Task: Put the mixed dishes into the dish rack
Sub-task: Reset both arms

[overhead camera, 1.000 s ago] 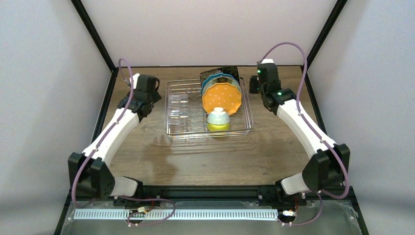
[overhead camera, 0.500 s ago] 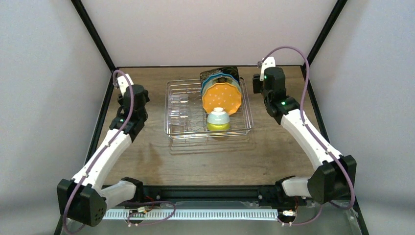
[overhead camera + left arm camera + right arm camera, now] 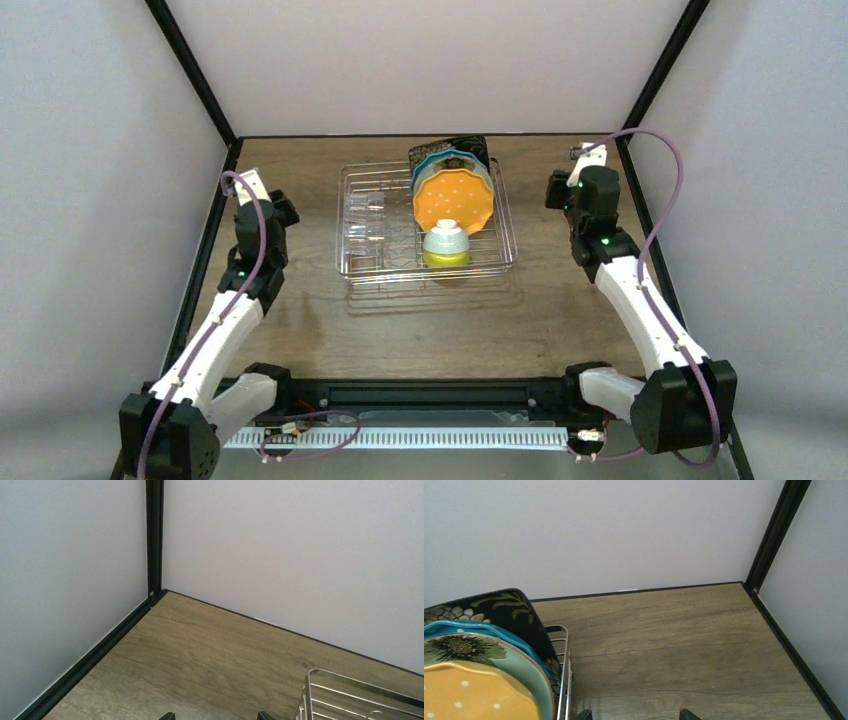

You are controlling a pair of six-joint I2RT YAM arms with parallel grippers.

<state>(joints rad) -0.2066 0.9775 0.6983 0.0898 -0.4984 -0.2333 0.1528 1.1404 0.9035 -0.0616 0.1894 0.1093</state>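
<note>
The dish rack (image 3: 430, 274) sits mid-table. Upright in its right half stand the black square floral plate (image 3: 462, 146), a teal plate (image 3: 430, 158), the mint flower plate (image 3: 504, 656) and the orange dotted plate (image 3: 453, 203). The yellow-green bowl (image 3: 446, 246) rests in front of them. Clear glass (image 3: 366, 222) shows faintly in the rack's left half. My left gripper (image 3: 284, 209) is open, left of the rack, with only wood between its tips (image 3: 216, 716). My right gripper (image 3: 556, 190) is open to the right of the rack, empty (image 3: 636, 715).
Black frame posts and pale walls close in the table on the left (image 3: 154, 535) and right (image 3: 774, 530). A rack corner (image 3: 320, 676) lies just right of my left fingers. The rack's rim (image 3: 566, 670) stands just left of my right fingers.
Both arms have drawn back from the rack, the left toward the left wall and nearer, the right toward the right wall. The left jaws have opened wider.
</note>
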